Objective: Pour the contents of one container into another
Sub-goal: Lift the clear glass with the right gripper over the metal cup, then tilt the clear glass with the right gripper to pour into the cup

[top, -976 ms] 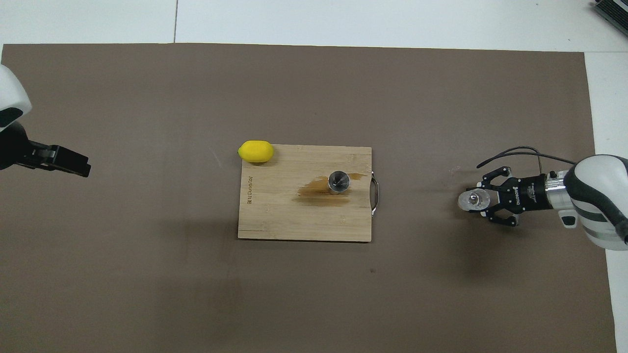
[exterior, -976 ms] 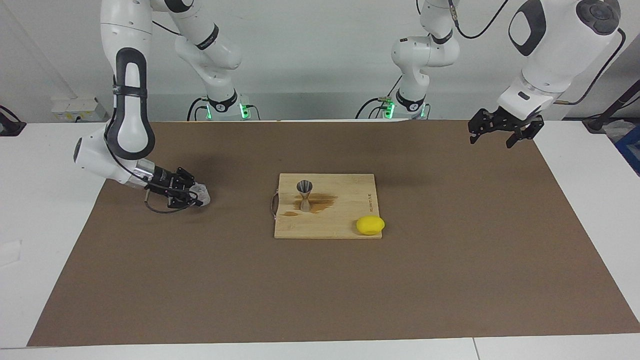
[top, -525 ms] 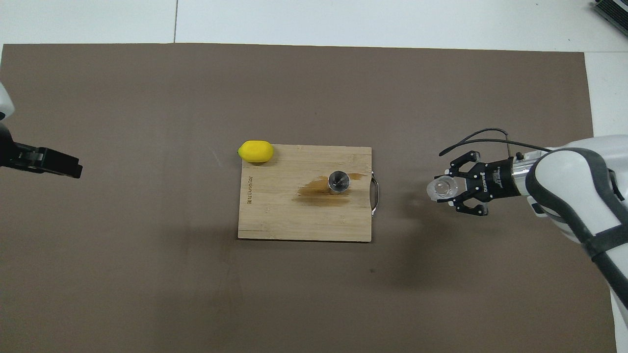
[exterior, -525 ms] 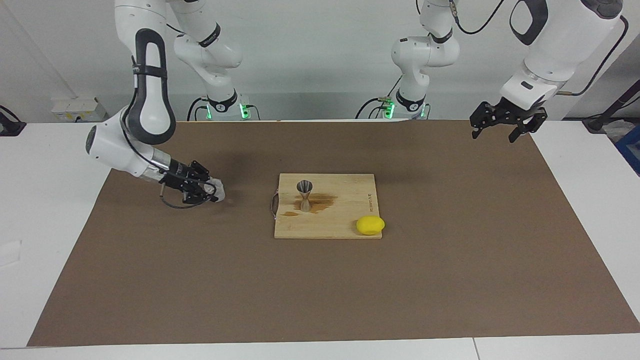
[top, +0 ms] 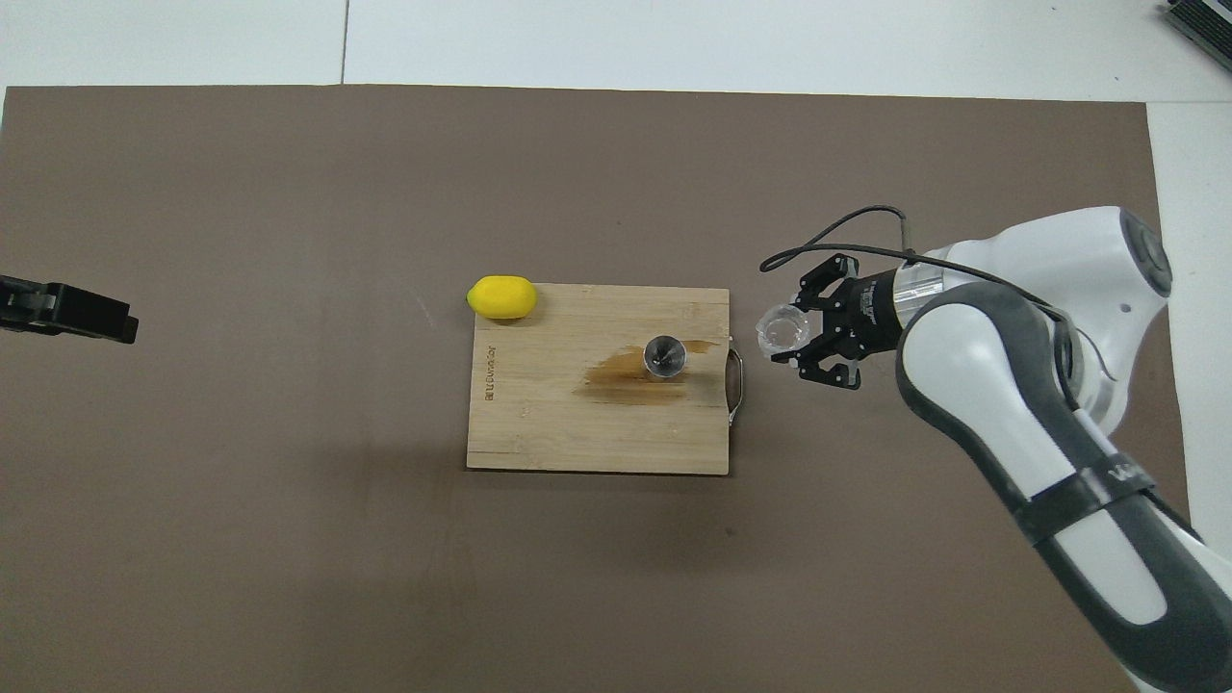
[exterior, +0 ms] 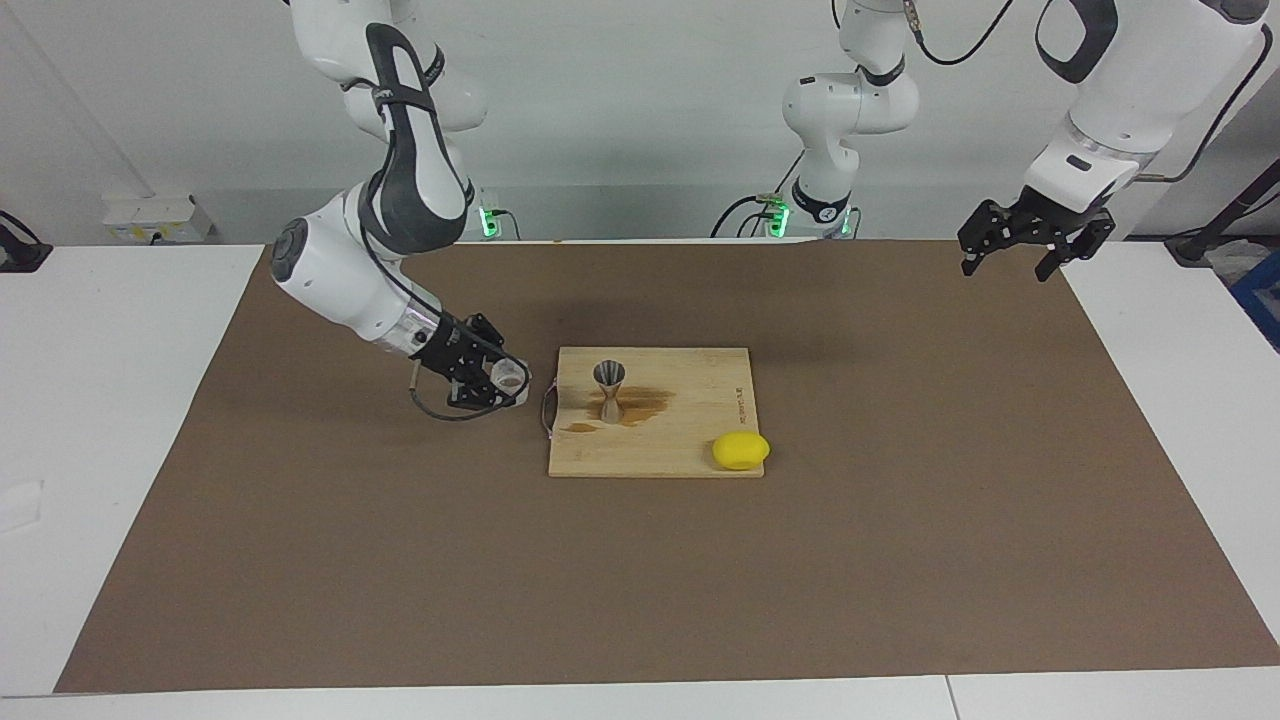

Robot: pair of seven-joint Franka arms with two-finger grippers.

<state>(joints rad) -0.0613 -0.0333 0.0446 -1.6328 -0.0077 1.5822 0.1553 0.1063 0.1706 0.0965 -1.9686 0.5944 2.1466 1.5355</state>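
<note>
1. The right tool (exterior: 497,384) is clamped on the clear glass cup (exterior: 507,377), its fingers on either side of the cup's wall.
2. The cup is held up in the air over the brown mat (exterior: 900,500), just beside the handle end of the cutting board (exterior: 690,430), toward the right arm's end of the tabletop (exterior: 100,330).
3. In the overhead view the cup (top: 784,329) shows its round open mouth, with the right tool (top: 807,334) reaching in from the side away from the board (top: 539,423).
4. The facing view shows the cup roughly upright, with its mouth turned up.
5. The silver jigger (exterior: 609,391) stands upright on the board, toward the handle end, apart from the cup.
6. From above, the jigger (top: 664,355) shows its open top cone.
7. A brown wet stain (exterior: 645,405) spreads on the wood around the jigger's foot; in the overhead view the stain (top: 616,375) runs toward the board's middle.
8. A yellow lemon (exterior: 740,450) lies at the board's corner farthest from the robots, toward the left arm's end; seen from above, the lemon (top: 501,296) sits partly off the board's edge.
9. The left tool (exterior: 1035,235) waits in the air with its fingers spread wide and nothing between them, near the middle of the mat's edge at the left arm's end.
10. In the overhead view only the dark tip of the left tool (top: 67,310) shows at the picture's edge.
</note>
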